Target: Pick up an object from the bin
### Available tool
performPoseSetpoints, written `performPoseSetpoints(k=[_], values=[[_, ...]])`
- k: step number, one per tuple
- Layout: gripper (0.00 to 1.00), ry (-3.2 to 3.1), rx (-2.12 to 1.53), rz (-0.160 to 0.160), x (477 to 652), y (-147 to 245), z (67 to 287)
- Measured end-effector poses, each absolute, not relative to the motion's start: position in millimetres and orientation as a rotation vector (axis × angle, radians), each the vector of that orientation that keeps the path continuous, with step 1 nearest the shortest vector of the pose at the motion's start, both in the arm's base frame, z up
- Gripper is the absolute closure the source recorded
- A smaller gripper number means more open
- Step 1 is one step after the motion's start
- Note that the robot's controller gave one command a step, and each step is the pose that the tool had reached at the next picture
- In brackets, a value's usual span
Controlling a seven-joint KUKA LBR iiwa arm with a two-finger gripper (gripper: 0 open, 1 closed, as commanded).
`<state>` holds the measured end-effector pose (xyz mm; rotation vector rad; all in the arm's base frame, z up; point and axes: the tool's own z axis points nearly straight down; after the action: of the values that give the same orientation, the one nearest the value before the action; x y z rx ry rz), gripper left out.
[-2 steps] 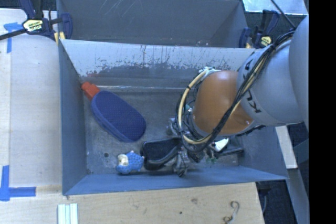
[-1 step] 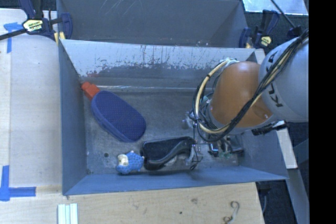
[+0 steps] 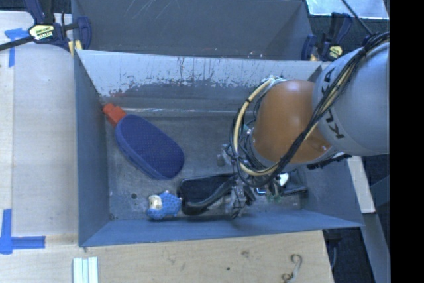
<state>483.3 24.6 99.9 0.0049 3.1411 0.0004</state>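
Black curved object (image 3: pixel 202 190) lies along the front edge of the bin (image 3: pixel 199 23), its right end touching or just beside the gripper (image 3: pixel 240 201), which sits low near the front right corner. Whether the gripper is spread or closed cannot be told. The grasp step looks to be in hand. The next move calls for a firm pinch, then a lift clear of the small blue-and-yellow toy (image 3: pixel 162 204) and the blue brush (image 3: pixel 151 148).

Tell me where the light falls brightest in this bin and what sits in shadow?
Camera view: the bin's far wall is brightest; camera view, the orange cover shades the floor beneath it, so the tool and the black thing beside it look dark; the blue oval pad at left is evenly lit.
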Motion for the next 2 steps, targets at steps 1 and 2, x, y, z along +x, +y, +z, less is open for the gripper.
performPoseSetpoints(k=[1, 2], values=[[0.00, 3.142, 0.009, -0.002, 483.1, 4.1, 68.4], [0.00, 3.141, 0.010, -0.001, 483.7, 3.9, 68.6]])
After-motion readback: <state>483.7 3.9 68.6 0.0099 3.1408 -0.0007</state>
